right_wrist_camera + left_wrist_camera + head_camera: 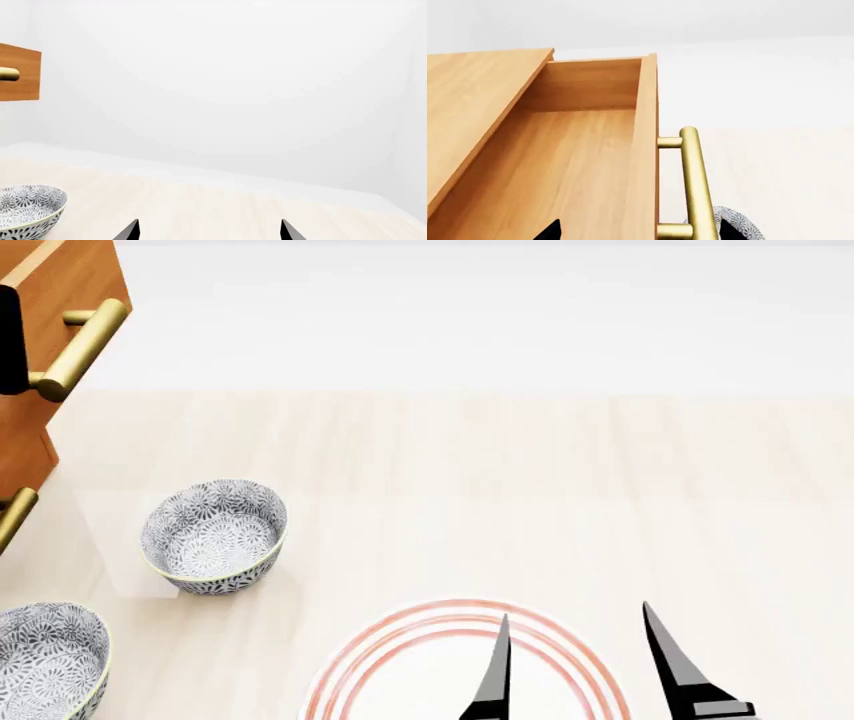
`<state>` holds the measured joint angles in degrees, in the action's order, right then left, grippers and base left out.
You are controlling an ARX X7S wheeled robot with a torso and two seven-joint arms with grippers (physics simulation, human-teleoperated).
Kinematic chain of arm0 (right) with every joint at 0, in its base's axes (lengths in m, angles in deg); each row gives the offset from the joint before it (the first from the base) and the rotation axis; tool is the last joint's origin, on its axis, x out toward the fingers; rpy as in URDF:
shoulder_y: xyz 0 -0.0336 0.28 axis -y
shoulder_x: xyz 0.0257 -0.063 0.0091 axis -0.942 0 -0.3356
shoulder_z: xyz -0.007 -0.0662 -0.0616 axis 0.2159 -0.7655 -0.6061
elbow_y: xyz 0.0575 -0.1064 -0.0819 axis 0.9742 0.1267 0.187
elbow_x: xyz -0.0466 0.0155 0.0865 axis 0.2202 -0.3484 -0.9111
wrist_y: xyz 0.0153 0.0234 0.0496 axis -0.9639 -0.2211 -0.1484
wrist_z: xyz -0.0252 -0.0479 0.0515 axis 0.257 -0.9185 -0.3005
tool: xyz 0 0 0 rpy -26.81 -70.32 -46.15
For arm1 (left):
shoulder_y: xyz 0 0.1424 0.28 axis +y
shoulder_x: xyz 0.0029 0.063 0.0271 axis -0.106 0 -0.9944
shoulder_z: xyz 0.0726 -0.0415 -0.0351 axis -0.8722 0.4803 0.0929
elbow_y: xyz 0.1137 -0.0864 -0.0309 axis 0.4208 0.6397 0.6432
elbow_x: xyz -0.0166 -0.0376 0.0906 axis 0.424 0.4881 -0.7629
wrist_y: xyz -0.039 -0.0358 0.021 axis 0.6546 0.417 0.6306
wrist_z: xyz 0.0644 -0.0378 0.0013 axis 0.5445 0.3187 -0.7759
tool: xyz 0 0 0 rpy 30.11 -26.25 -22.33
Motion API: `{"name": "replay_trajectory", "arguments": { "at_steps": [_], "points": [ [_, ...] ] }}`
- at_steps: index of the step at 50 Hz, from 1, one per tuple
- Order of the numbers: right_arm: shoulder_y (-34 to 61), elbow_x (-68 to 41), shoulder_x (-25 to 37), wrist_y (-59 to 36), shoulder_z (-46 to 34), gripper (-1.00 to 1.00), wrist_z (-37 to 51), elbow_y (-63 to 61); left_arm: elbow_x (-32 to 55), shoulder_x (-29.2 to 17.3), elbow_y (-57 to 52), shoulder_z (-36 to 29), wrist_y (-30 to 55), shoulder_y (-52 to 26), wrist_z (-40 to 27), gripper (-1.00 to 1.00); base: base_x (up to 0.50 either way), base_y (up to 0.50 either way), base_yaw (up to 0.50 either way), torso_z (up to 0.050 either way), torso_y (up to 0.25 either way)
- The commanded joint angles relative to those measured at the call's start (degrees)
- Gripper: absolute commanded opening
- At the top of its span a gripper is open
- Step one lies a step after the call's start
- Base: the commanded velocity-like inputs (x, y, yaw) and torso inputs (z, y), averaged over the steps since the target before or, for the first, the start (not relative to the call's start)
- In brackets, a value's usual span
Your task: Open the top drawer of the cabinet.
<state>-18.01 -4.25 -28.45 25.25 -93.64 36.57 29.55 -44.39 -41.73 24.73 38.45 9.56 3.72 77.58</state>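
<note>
The orange-brown cabinet (27, 440) stands at the far left of the head view. Its top drawer (580, 165) is pulled out, and the left wrist view looks into its bare wooden inside. The brass bar handle (694, 180) sticks out from the drawer front, and it also shows in the head view (80, 348). My left gripper (639, 231) is open, with its black fingertips on either side of the drawer front and handle. In the head view only a black part of it (11, 340) shows beside the handle. My right gripper (574, 670) is open and empty over the plate.
The lower drawer's brass handle (14, 520) shows below. Two patterned bowls (214, 536) (47, 660) stand on the pale table near the cabinet. A white plate with red rings (400, 650) lies at the front under my right gripper.
</note>
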Motion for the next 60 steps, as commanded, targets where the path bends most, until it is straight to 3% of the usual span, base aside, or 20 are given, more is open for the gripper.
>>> {"name": "replay_trajectory", "arguments": {
  "at_steps": [1,37,53,60],
  "points": [
    [0.1,0.2,0.1,0.2,-0.4,1.00,0.2,0.3,-8.6,2.8,6.4,3.8,-1.1,-1.7,3.9,1.00,0.00,0.00,0.00,0.000,0.000],
    [0.0,-0.1,0.4,0.6,-1.2,1.00,0.4,1.0,-6.6,6.0,19.0,11.0,-10.6,-0.3,-6.3,1.00,0.00,0.00,0.00,0.000,0.000],
    [0.0,-0.2,0.5,0.9,-1.4,1.00,0.5,1.4,-5.8,8.6,18.8,8.8,-10.6,1.0,-5.6,1.00,0.00,0.00,0.00,0.000,0.000],
    [-0.1,-0.4,0.7,0.9,-1.4,1.00,0.6,1.3,-5.8,9.9,13.6,4.6,-7.3,2.3,-1.5,1.00,0.00,0.00,0.00,-0.003,0.000]
  ]
}}
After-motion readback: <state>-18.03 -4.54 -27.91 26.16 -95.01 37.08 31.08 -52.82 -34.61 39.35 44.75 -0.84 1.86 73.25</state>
